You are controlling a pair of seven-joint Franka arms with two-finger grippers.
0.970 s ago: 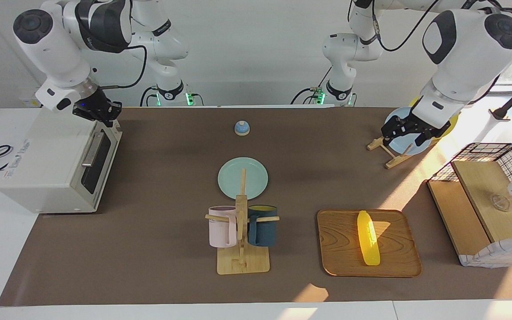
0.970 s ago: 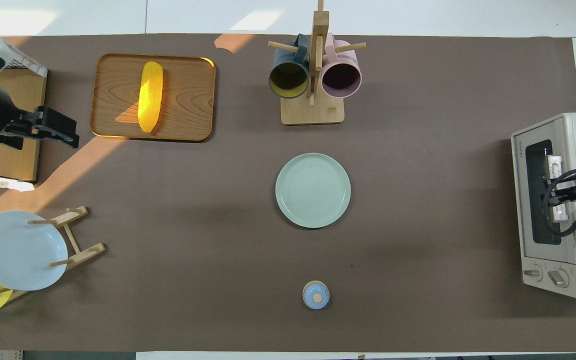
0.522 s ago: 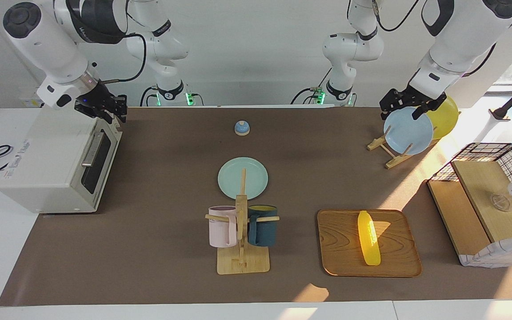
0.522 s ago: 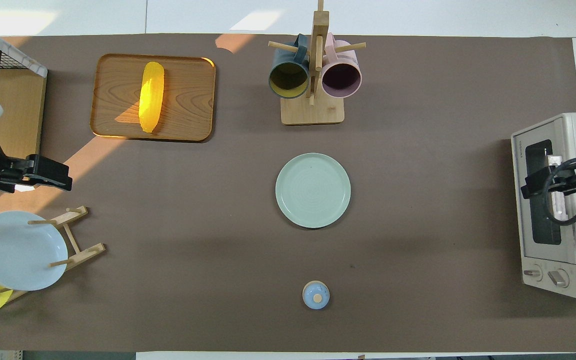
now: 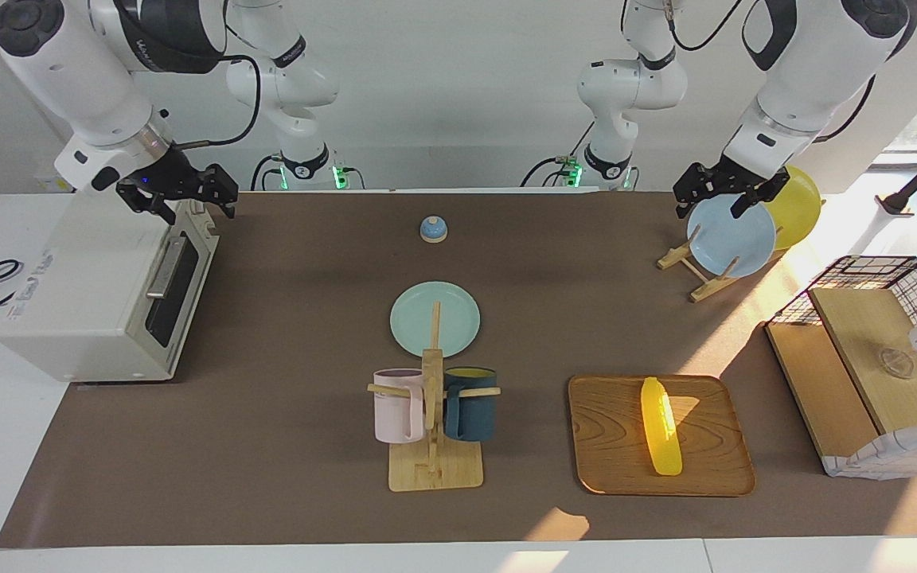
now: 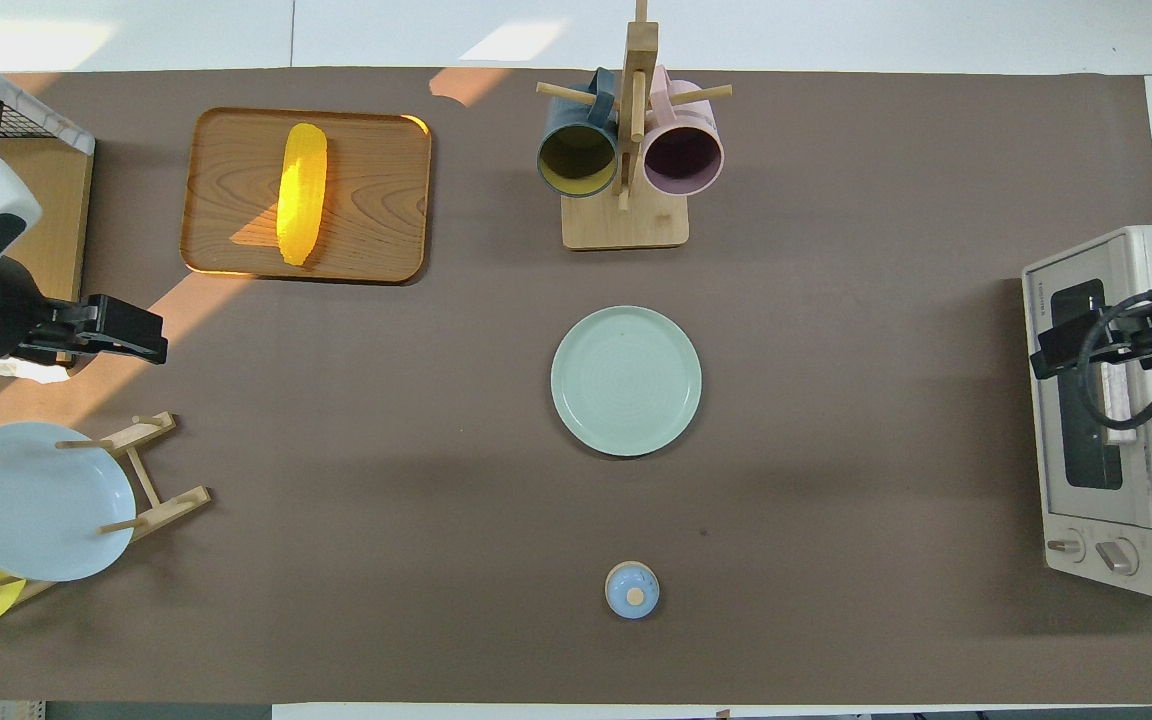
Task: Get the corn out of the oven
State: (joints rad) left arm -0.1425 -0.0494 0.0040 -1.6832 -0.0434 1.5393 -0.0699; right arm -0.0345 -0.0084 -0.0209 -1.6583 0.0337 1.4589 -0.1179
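The corn (image 5: 660,426) (image 6: 301,193), a bright yellow cob, lies on a wooden tray (image 5: 610,446) (image 6: 376,200) toward the left arm's end of the table. The off-white oven (image 5: 92,294) (image 6: 1116,420) stands at the right arm's end with its dark glass door shut. My right gripper (image 5: 186,208) (image 6: 1056,355) hangs open and holding nothing just above the top edge of the oven's door. High up between the plate rack (image 5: 731,239) and the wooden tray, my left gripper (image 5: 715,204) (image 6: 136,335) is open with nothing in it.
A pale green plate (image 5: 435,318) lies mid-table, with a wooden mug rack (image 5: 435,430) holding two mugs farther from the robots. A small blue bell (image 5: 433,229) sits nearer the robots. A black wire basket (image 5: 880,358) with wooden boards stands at the left arm's end.
My right gripper has opened and lifted a little off the oven's door top. My left gripper has shifted a little toward the plate rack. The corn has not moved.
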